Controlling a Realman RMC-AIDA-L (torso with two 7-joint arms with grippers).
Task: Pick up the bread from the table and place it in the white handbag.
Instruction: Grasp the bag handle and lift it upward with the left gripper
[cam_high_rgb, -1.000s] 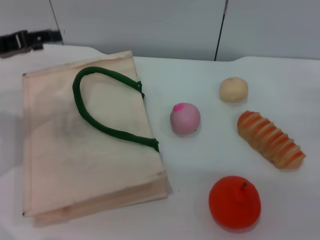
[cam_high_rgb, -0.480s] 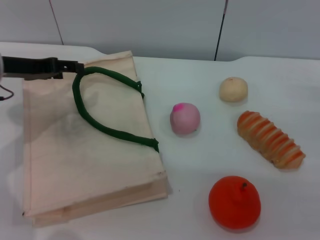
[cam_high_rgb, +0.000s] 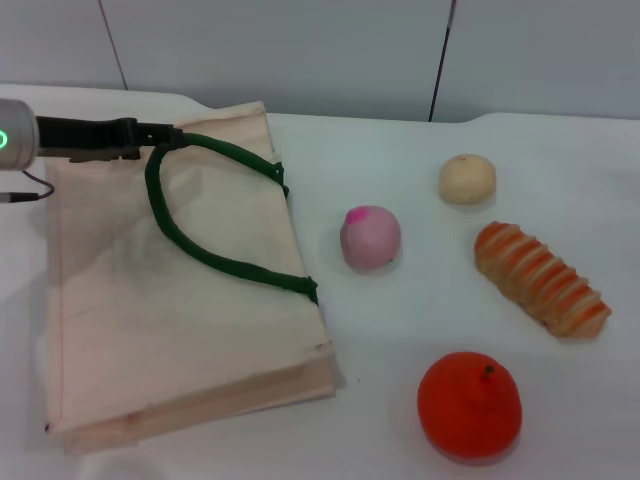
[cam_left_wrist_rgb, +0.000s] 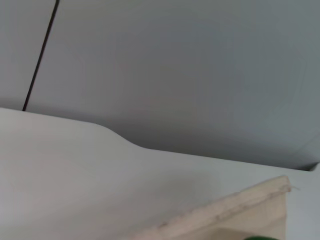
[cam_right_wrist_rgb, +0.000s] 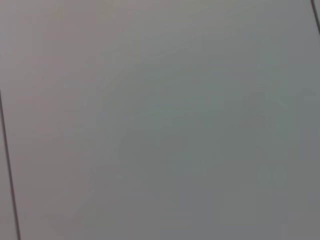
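Observation:
The bread (cam_high_rgb: 541, 278), a striped orange-and-cream loaf, lies on the table at the right. The white handbag (cam_high_rgb: 120, 300) lies flat at the left, its dark green handle (cam_high_rgb: 200, 250) looped on top. My left gripper (cam_high_rgb: 170, 134) reaches in from the left and its tip is at the far end of the handle loop, above the bag's far edge. The left wrist view shows the bag's edge (cam_left_wrist_rgb: 225, 210) and the wall behind. My right gripper is out of view; the right wrist view shows only a grey wall.
A pink ball (cam_high_rgb: 370, 237) sits just right of the bag. A small tan bun (cam_high_rgb: 467, 179) lies behind the bread and an orange fruit (cam_high_rgb: 469, 404) in front of it. A grey wall (cam_high_rgb: 300, 50) stands behind the table.
My left arm has come in from the far left edge and moved right, along the bag's far edge, up to the handle loop. The objects on the table have not moved.

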